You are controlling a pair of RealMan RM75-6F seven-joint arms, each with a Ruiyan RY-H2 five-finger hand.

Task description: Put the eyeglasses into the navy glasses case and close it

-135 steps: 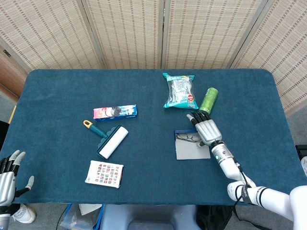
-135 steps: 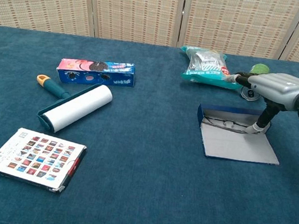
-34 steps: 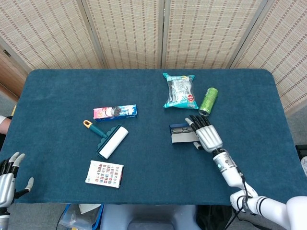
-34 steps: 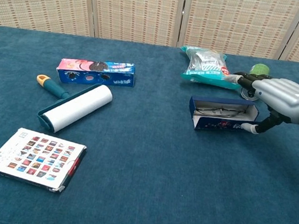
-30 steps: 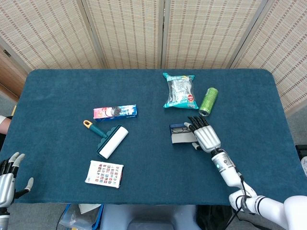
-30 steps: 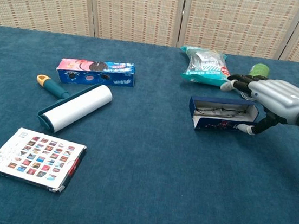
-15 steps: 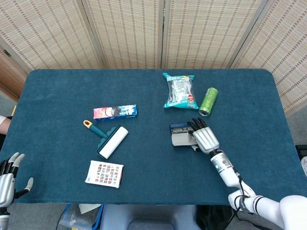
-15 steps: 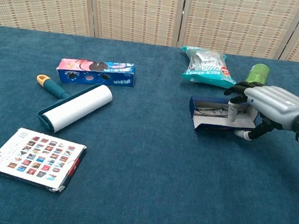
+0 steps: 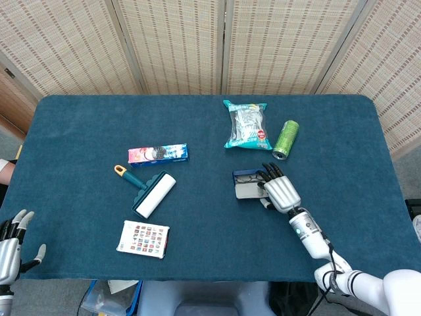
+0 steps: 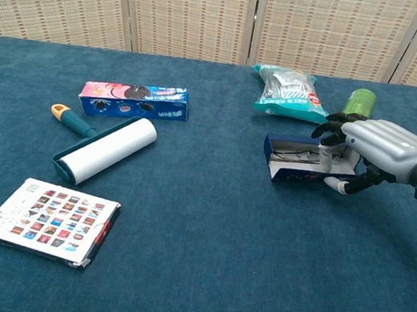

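The navy glasses case (image 9: pixel 245 186) (image 10: pixel 297 165) lies right of the table's centre, its top still showing the inside. The eyeglasses (image 10: pixel 297 153) (image 9: pixel 244 176) lie in it. Its lid flap stands upright along the front side. My right hand (image 9: pixel 280 189) (image 10: pixel 375 147) covers the case's right end. The fingers (image 10: pixel 323 152) reach down over the back wall into the case, and the thumb presses the flap from the front. My left hand (image 9: pixel 12 245) hangs off the near left table edge, fingers apart, holding nothing.
A snack bag (image 9: pixel 245 124) (image 10: pixel 286 92) and a green can (image 9: pixel 285 137) (image 10: pixel 359 103) lie just behind the case. On the left are a cookie box (image 9: pixel 158 155), a lint roller (image 9: pixel 150 191) and a printed card pack (image 9: pixel 143 238).
The lid flap, flat on the table 4.5 s ago, now stands upright. My right hand's fingers have since curled down into the case, and the hand is now nearly still.
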